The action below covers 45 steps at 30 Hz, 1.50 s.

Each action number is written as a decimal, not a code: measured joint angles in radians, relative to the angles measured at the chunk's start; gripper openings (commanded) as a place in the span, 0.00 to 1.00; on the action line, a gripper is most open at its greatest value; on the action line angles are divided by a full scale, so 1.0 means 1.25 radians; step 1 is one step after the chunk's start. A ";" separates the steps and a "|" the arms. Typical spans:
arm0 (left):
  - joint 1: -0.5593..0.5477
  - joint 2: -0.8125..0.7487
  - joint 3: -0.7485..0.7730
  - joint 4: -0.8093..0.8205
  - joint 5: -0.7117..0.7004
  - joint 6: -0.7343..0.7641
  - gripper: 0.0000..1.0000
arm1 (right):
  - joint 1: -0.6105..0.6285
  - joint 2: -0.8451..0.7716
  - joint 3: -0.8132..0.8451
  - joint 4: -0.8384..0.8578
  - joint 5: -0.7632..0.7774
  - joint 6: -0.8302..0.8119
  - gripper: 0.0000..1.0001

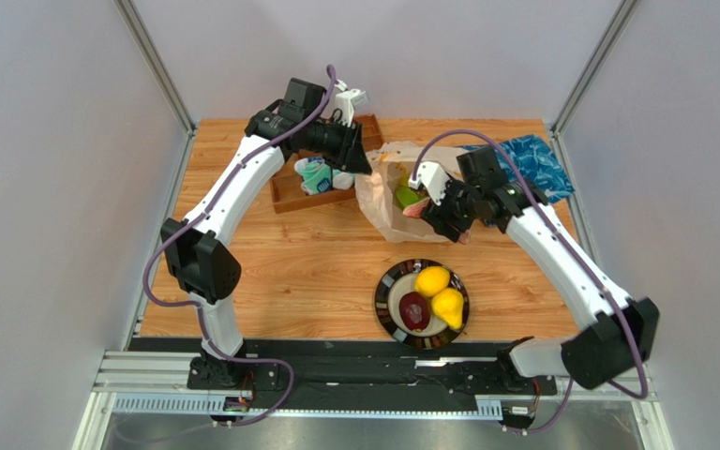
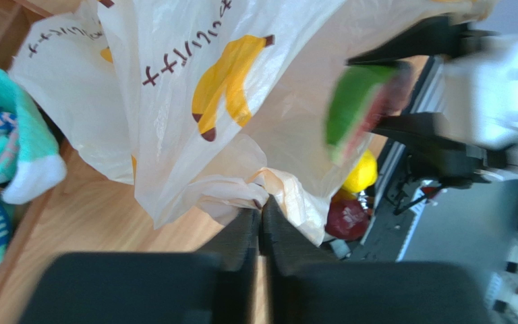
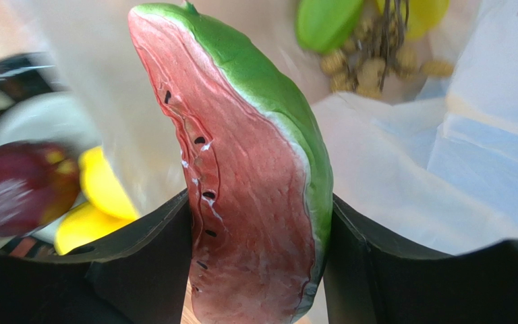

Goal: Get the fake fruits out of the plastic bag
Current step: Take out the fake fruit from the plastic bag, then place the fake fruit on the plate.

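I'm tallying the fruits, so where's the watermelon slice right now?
The watermelon slice is held in the right gripper, right of centre in the top view, at the near edge of the plastic bag, beyond the plate.

watermelon slice [image 3: 255,175] upright, plastic bag [image 2: 174,101] crinkled

My left arm [image 1: 242,183] climbs from its base at the near edge, with the elbow bulging out to the left and the forearm slanting away from me and rightward. The left claw [image 2: 262,214] at its end has both fingers squeezed together, and a fold of the plastic bag [image 2: 174,101] is pinched between the tips. My right arm [image 1: 561,253] mirrors that pose: elbow low on the right, forearm angling away and leftward, wrist turned toward the middle. The right claw [image 3: 260,206] is clamped on the watermelon slice [image 3: 248,148], one finger pressed to each side.
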 measured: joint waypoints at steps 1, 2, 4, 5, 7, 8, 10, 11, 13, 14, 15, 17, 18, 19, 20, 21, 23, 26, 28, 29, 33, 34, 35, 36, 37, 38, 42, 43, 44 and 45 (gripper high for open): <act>0.000 0.000 0.001 -0.001 -0.006 0.004 0.99 | 0.015 -0.035 0.002 -0.007 -0.016 -0.022 0.43; 0.000 0.000 0.003 -0.005 -0.011 0.010 0.99 | 0.039 -0.070 0.006 -0.018 -0.029 -0.043 0.43; 0.009 0.002 0.017 -0.028 -0.012 0.018 0.99 | 0.114 -0.132 0.022 -0.046 -0.054 -0.094 0.44; 0.013 0.002 0.022 -0.037 -0.005 0.023 0.99 | 0.145 -0.154 0.023 -0.056 -0.063 -0.114 0.45; 0.023 0.001 0.029 -0.044 0.007 0.029 0.99 | 0.213 -0.199 0.015 -0.087 -0.083 -0.173 0.47; 0.031 -0.002 0.029 -0.047 0.009 0.034 0.99 | 0.237 -0.222 -0.006 -0.099 -0.091 -0.213 0.47; 0.046 -0.013 0.029 -0.055 0.006 0.040 0.99 | 0.260 -0.239 -0.041 -0.127 -0.093 -0.283 0.47; 0.053 -0.022 0.028 -0.059 0.003 0.044 0.99 | 0.272 -0.235 -0.058 -0.146 -0.092 -0.326 0.47; 0.066 -0.055 0.022 -0.066 -0.008 0.056 0.99 | 0.299 -0.196 -0.086 -0.167 -0.090 -0.415 0.47; 0.073 -0.083 0.010 -0.065 -0.017 0.062 0.99 | 0.310 -0.171 -0.092 -0.171 -0.089 -0.447 0.47; 0.078 -0.109 -0.001 -0.067 -0.022 0.065 0.99 | 0.323 -0.135 -0.096 -0.171 -0.085 -0.481 0.47; 0.087 -0.184 -0.040 -0.070 -0.031 0.077 0.99 | 0.349 -0.042 -0.096 -0.159 -0.075 -0.554 0.46; 0.091 -0.226 -0.063 -0.068 -0.033 0.081 0.99 | 0.355 -0.009 -0.095 -0.152 -0.070 -0.579 0.46; 0.095 -0.270 -0.088 -0.070 -0.034 0.086 0.99 | 0.361 0.026 -0.092 -0.150 -0.066 -0.608 0.46; 0.100 -0.311 -0.112 -0.070 -0.034 0.090 0.99 | 0.366 0.055 -0.089 -0.148 -0.061 -0.637 0.47; 0.108 -0.344 -0.132 -0.069 -0.033 0.093 0.98 | 0.368 0.079 -0.083 -0.149 -0.055 -0.664 0.47; 0.132 -0.407 -0.175 -0.069 -0.024 0.092 0.97 | 0.370 0.114 -0.070 -0.148 -0.042 -0.715 0.49; 0.198 -0.456 -0.223 -0.061 -0.007 0.076 0.96 | 0.370 0.141 -0.053 -0.151 -0.023 -0.791 0.50; 0.237 -0.461 -0.243 -0.054 0.003 0.064 0.96 | 0.370 0.158 -0.040 -0.155 -0.021 -0.830 0.51; 0.251 -0.461 -0.251 -0.051 0.005 0.058 0.96 | 0.370 0.166 -0.034 -0.156 -0.021 -0.842 0.52; 0.278 -0.461 -0.273 -0.049 0.016 0.046 0.94 | 0.375 0.208 -0.021 -0.152 -0.015 -0.884 0.53; 0.282 -0.463 -0.276 -0.046 0.020 0.042 0.94 | 0.376 0.216 -0.021 -0.151 -0.013 -0.891 0.53; 0.285 -0.465 -0.280 -0.042 0.024 0.040 0.94 | 0.377 0.225 -0.021 -0.150 -0.009 -0.898 0.53; 0.288 -0.469 -0.286 -0.037 0.030 0.037 0.94 | 0.378 0.235 -0.021 -0.148 -0.004 -0.904 0.54; 0.291 -0.473 -0.291 -0.036 0.034 0.035 0.93 | 0.378 0.244 -0.021 -0.145 -0.001 -0.909 0.56; 0.295 -0.478 -0.296 -0.035 0.039 0.033 0.93 | 0.378 0.254 -0.021 -0.142 0.002 -0.914 0.59; 0.309 -0.490 -0.302 -0.032 0.049 0.025 0.93 | 0.378 0.276 -0.021 -0.131 0.011 -0.932 0.71; 0.312 -0.491 -0.302 -0.031 0.051 0.023 0.93 | 0.378 0.278 -0.021 -0.127 0.013 -0.938 0.73; 0.314 -0.493 -0.302 -0.031 0.052 0.021 0.93 | 0.378 0.280 -0.021 -0.123 0.014 -0.942 0.75; 0.316 -0.493 -0.302 -0.031 0.052 0.020 0.93 | 0.378 0.282 -0.021 -0.118 0.016 -0.947 0.78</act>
